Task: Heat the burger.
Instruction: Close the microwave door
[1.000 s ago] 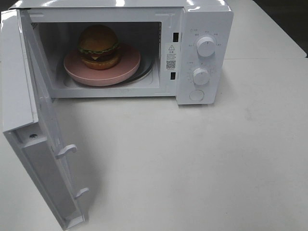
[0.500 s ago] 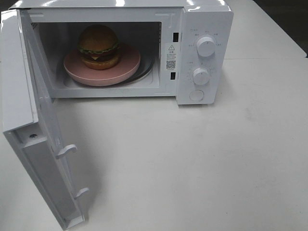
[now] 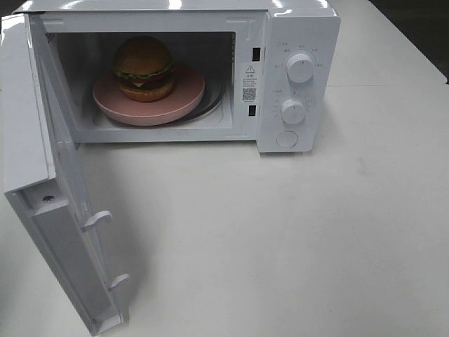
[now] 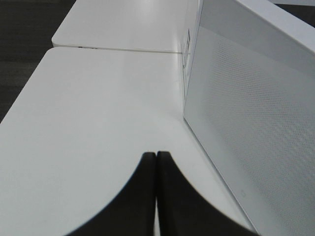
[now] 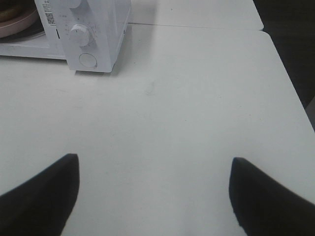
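White microwave door [image 3: 66, 232] open | burger [image 3: 144, 65] on pink plate [image 3: 188, 97] inside

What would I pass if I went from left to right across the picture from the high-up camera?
The open microwave door → the burger → the warning sticker → the control panel with its two knobs → the white table.

- microwave door [image 3: 66, 210]: lower corner cut off by the high view's edge; beside the pressed-together left fingers [image 4: 145, 196] only part of its speckled face shows;
- pink plate [image 5: 15, 22]: far ahead of the right fingers [image 5: 39, 196], mostly cropped;
- warning label [image 3: 249, 83]: print too small to read
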`<state>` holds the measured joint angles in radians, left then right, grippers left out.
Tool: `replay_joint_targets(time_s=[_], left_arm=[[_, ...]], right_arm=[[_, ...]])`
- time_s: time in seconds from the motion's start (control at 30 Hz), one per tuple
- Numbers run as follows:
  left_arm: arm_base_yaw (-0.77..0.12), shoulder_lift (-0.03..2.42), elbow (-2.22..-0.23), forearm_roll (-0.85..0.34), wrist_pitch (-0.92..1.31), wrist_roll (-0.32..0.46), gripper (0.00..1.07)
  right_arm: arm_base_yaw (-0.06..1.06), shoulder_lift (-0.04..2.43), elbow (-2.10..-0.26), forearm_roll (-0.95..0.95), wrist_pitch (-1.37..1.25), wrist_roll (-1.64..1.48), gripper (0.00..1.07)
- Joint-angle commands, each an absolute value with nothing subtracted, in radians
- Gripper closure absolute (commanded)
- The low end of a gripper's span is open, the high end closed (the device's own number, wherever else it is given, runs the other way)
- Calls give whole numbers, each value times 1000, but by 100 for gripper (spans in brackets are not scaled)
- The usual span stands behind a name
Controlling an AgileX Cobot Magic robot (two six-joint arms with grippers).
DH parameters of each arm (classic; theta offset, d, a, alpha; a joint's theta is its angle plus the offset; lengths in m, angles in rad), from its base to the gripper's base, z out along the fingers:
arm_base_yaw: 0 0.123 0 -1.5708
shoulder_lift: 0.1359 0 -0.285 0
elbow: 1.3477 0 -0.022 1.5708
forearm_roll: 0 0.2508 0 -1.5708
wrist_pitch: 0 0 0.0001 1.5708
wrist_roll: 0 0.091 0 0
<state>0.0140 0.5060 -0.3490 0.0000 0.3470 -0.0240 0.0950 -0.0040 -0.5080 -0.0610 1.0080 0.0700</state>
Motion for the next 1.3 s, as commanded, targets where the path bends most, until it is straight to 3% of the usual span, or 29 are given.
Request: replay_joint_targets(time_s=[0.03,0.27,0.6,0.97,1.07,1.3], left_arm=[[11,534,-314,-9,217,-25,107],[11,651,-194,0,-136,-25,107],[11,855,-173,17,-332,-29,107],[11,1133,-177,186,-577,-138,107],[11,1204,-178,286,-688,-187,107],[9,1308,-190,366,-810,-221,107]], right_arm=[[91,-31,-503,-60,996,71,32],[91,-31,-503,-60,996,71,32],[91,-31,-503,-60,996,71,32],[91,-31,-503,-60,996,71,32],[91,-31,-503,-60,996,71,32],[91,-31,-503,-61,996,71,32]])
